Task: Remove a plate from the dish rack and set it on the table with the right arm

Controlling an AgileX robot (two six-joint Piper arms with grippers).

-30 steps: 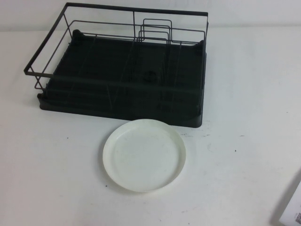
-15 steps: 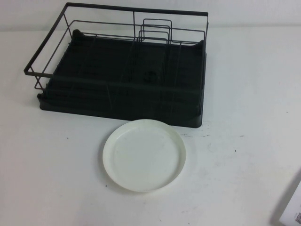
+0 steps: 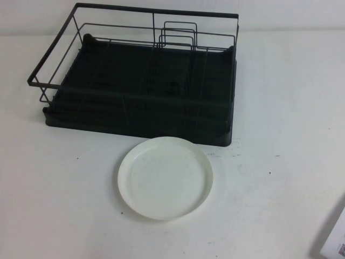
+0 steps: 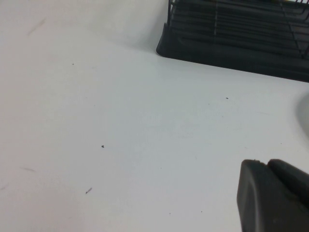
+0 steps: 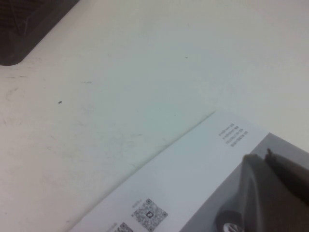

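While lying flat on the table [image 3: 280, 97], out of the dish rack [image 3: 140, 81] and just in front of its near edge. Plate [image 3: 165, 178] right up against the rack, right way up, with nothing resting on it and nothing holding it.

Right gripper [image 5: 275, 186] only a dark grey lump at the edge of the right wrist view, low over a white box [image 5: 193, 193]. Same box [image 3: 335, 240] at the near right corner of the high view, well apart from the plate. Cannot tell if spread or pressed together. Nothing seen pinched.

Left gripper [image 4: 273, 198] only a dark blocky shape in a corner of the left wrist view, low over bare table, well apart from the rack [image 4: 236, 34]. Cannot tell if spread or pressed together. Nothing seen pinched.

Plate round, plain white, smooth, with a low raised rim all the way around. Rack big and boxy, made of thin black wire, with a flat black tray underneath and small upright wire loops near the back. Table wide, flat and white, dotted with a few tiny dark specks and scuffs. Box white and flat-sided, with small printed words and a square black-and-white code.
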